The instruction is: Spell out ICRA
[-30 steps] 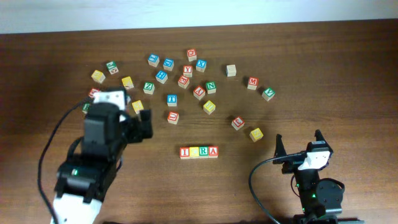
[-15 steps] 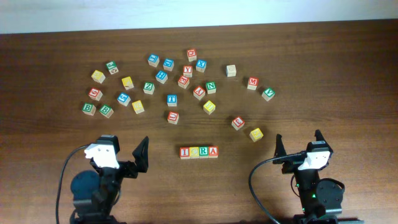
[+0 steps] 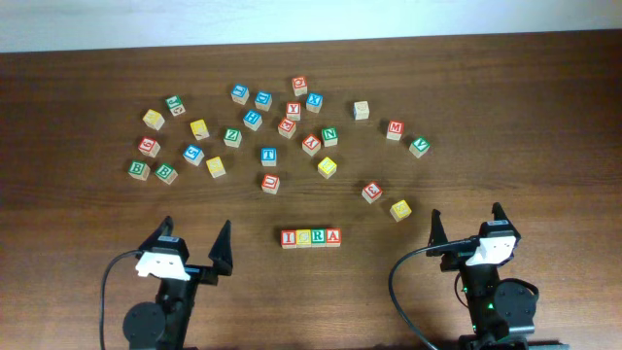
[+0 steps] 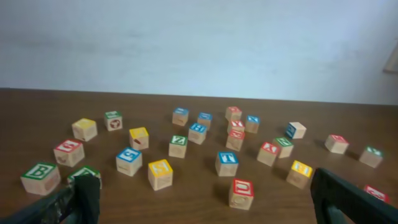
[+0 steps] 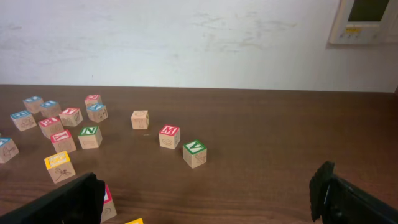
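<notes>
Four letter blocks are sitting touching in a row, reading ICRA, near the middle of the counter's near edge; the left hand and right hand are raised either side, both spread and empty; loose blocks are lying scattered toward the far edge.

You have table: dark wood grain, smooth, low sheen. ICRA cubes: pale bare wood, painted faces. Upper frame, wall: matt white, scuffed.

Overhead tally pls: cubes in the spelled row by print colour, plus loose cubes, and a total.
Row, red-printed (I cube, A cube): 2
Row, yellow-printed (C cube): 1
Row, green-printed (R cube): 1
Loose cubes: 26
Total: 30
</notes>
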